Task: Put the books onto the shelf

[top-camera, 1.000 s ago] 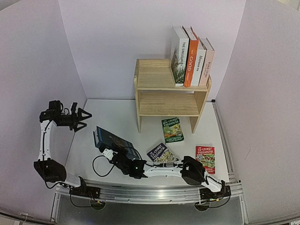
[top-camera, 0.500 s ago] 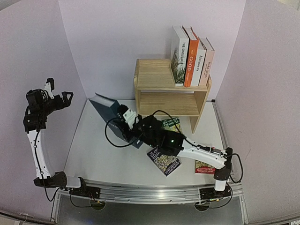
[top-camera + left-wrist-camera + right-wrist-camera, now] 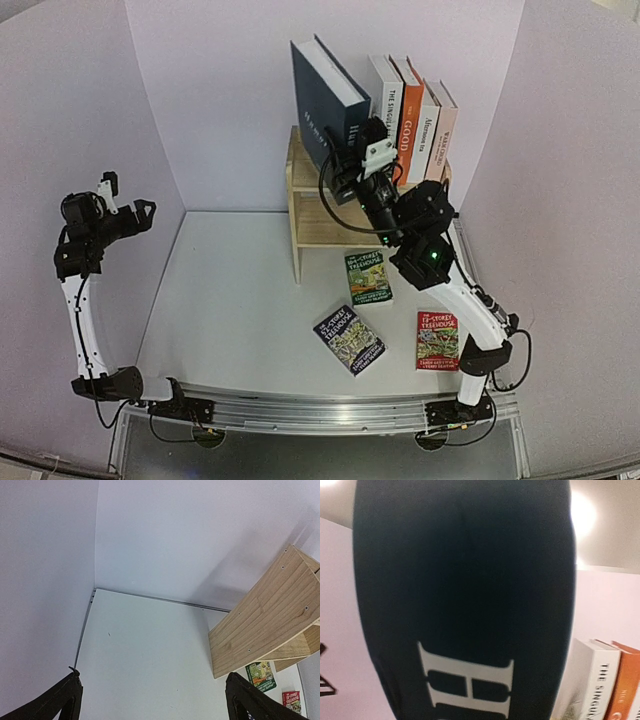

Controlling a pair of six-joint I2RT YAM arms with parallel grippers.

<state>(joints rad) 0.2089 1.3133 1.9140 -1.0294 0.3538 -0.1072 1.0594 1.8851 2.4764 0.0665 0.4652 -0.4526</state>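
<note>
Left gripper [image 3: 128, 196]: middle left of the top view, raised off the table [image 3: 230, 300] close to the left wall. Its fingers [image 3: 61, 704] are spread wide with nothing between them. In the left wrist view they sit at the two bottom corners, with bare tabletop between.
Right gripper [image 3: 345, 165]: upper centre of the top view, over the shelf. Its fingers are partly closed and clamp the lower end of the blue book.
Blue book [image 3: 322, 90]: held upright with a slight lean above the left part of the shelf's top board, just left of the row. Whether its bottom edge touches the board cannot be told. In the right wrist view its dark spine fills most of the frame, with a white letter H low down.
Shelf [image 3: 360, 215]: pale wood with two boards, at the back of the table, right of centre.
Row [image 3: 385, 110]: four books upright on the right part of the top board, pressed together. From the left they are white, orange, white, white.
Green paperback [image 3: 368, 277]: flat on the table, just in front of the shelf.
Dark paperback [image 3: 348, 339]: flat and skewed, lower centre of the top view.
Red paperback [image 3: 437, 340]: flat, lower right, well apart from the shelf.
</note>
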